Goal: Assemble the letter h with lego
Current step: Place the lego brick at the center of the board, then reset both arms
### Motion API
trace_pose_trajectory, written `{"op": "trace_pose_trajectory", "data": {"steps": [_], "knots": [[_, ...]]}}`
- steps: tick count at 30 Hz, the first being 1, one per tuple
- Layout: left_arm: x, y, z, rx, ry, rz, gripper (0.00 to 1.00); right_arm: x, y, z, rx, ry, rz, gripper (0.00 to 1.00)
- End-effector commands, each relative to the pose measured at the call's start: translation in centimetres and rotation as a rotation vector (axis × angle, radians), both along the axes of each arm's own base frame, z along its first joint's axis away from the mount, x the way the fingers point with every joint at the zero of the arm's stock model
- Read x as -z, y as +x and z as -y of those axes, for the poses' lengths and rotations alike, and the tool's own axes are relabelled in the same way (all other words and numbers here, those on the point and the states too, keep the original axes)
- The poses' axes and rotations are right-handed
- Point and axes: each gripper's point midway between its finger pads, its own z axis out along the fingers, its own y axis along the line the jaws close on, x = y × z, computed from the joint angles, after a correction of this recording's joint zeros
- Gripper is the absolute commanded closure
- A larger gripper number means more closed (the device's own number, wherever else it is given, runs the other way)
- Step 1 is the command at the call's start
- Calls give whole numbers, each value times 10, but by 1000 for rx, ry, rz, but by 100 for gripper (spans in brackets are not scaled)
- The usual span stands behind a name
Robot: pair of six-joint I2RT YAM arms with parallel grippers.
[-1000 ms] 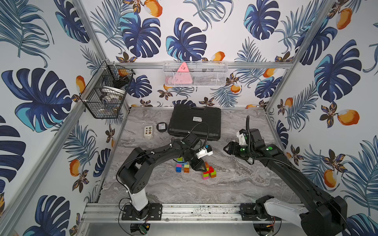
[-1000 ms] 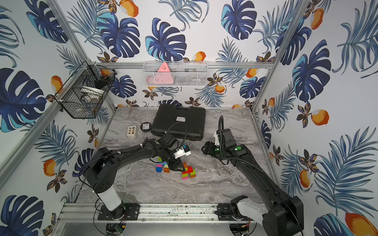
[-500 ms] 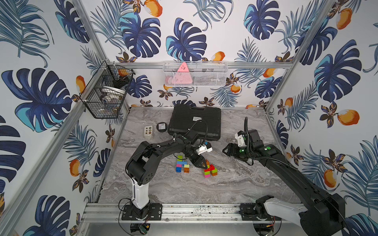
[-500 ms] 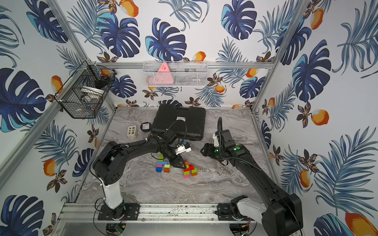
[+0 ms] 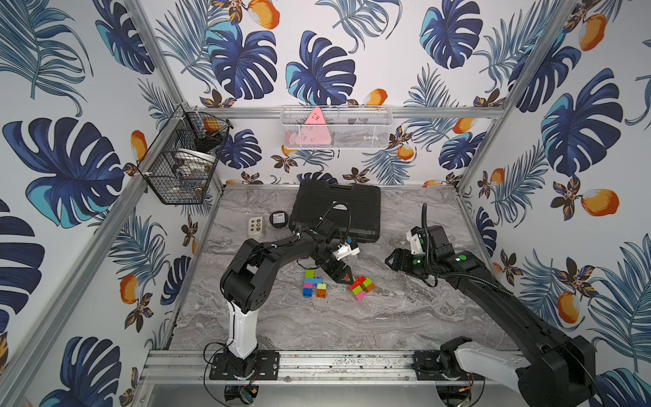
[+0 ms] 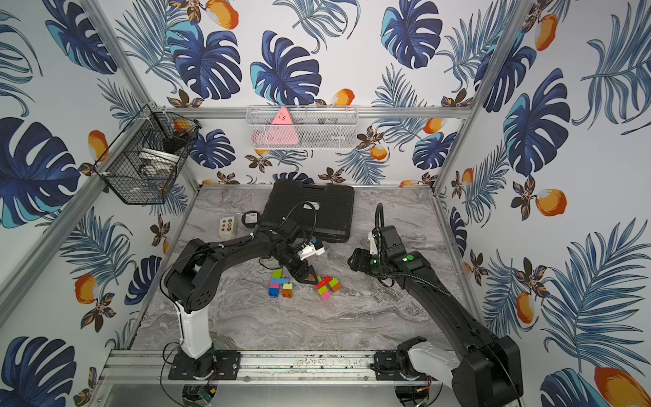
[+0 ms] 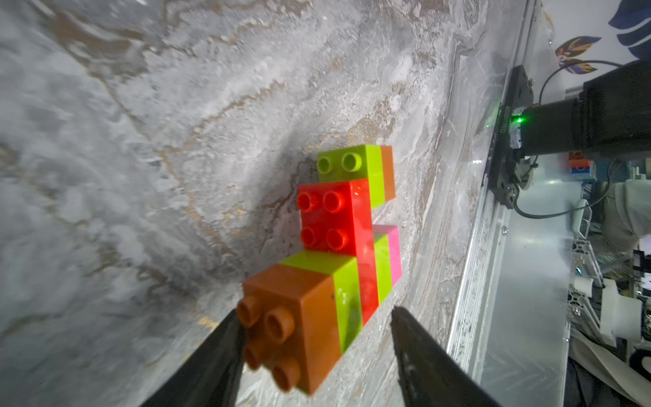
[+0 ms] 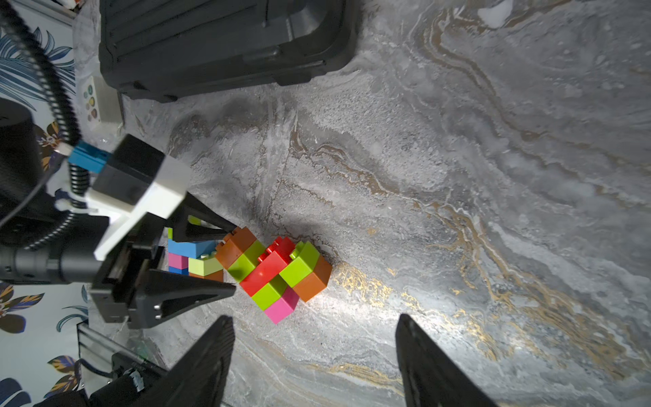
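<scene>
My left claw (image 7: 315, 313) has just let go. A second ago its jaws were pinched together, and now they stand parted either side of the orange brick (image 7: 299, 310) at the end of the stack (image 5: 361, 287). One finger is against the studs and the other is clear of the brick. The stack lies on the table (image 5: 387, 317) near the middle, much where it lay before, so I judge this a set-down, with the piece free to be re-gripped. The other bricks (image 5: 312, 284), a flat cluster of blue, pink, green and orange, lie just at the stack's 9 o'clock and apart from it, and both already have the shape of an h. My right claw (image 8: 313, 319) hangs wide and empty at the stack's 2 o'clock, well apart. As for writing, the case (image 5: 317, 197) at the table's 12 o'clock carries a white label and the disc (image 5: 279, 218) at 11 carries another. Both are too small to read, and no brand shows.
</scene>
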Motion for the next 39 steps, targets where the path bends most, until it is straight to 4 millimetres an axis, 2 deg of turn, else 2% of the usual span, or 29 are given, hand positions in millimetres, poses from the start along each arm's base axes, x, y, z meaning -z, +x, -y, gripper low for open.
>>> {"op": "trace_pose_trajectory", "data": {"steps": [1,4,6,9,12,15,18,20,23,25,27,29,35,37,39], "knots": [[-20,26,-11,-60,-6,90,27,-8,10,18,73,-65,91,22],[-38,44,-28,-116,3,180,24,-21,15,37,155,-102,206,11],[-53,50,-42,-154,-7,206,24,-32,18,57,237,-153,304,3],[-69,58,-72,-233,-1,265,22,-52,16,85,333,-231,432,0],[-77,64,-108,-329,17,326,15,-68,9,98,339,-282,559,0],[-76,72,-159,-485,100,424,1,-63,6,105,322,-329,676,0],[-75,81,-221,-735,185,577,1,-50,13,104,304,-363,804,0],[-76,76,-246,-829,167,703,1,-39,20,114,385,-379,853,0],[-69,76,-261,-908,123,838,1,-17,35,116,369,-469,859,0],[-65,68,-257,-909,45,968,1,0,47,109,297,-514,851,0],[-66,62,-261,-950,-4,1055,1,15,56,111,288,-539,838,0],[-56,68,-268,-1000,11,1031,1,27,65,118,289,-530,828,0],[-19,89,-272,-1034,19,985,1,31,92,132,291,-485,871,0],[-13,93,-275,-1028,75,937,1,38,97,141,301,-465,863,0],[-15,94,-272,-1019,50,958,1,44,102,149,325,-446,858,1]]}}
